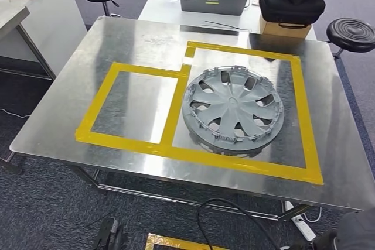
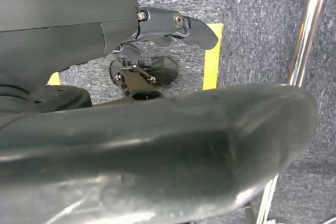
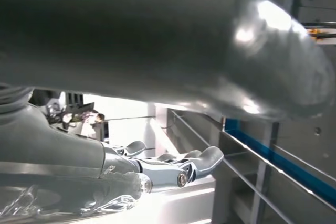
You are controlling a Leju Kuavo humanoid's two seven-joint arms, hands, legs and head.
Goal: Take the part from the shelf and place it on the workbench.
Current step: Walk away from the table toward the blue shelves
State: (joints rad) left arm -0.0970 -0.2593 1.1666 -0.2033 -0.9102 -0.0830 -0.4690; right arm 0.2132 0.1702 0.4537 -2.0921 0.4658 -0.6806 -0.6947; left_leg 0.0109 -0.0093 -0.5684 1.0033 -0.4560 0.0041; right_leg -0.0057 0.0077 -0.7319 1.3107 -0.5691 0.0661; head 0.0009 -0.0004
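On the metal workbench (image 1: pixel 66 115), the grey wheel cover (image 1: pixel 233 109) lay flat inside the larger of two yellow tape rectangles (image 1: pixel 305 127), close against the strip dividing it from the smaller one. The left hand (image 2: pixel 158 145) hung over the carpet with its fingers (image 2: pixel 178 27) stretched out and holding nothing. The right hand (image 3: pixel 166 77) was likewise spread and held nothing, its fingers (image 3: pixel 198 161) straight, near a shelf frame (image 3: pixel 253 161).
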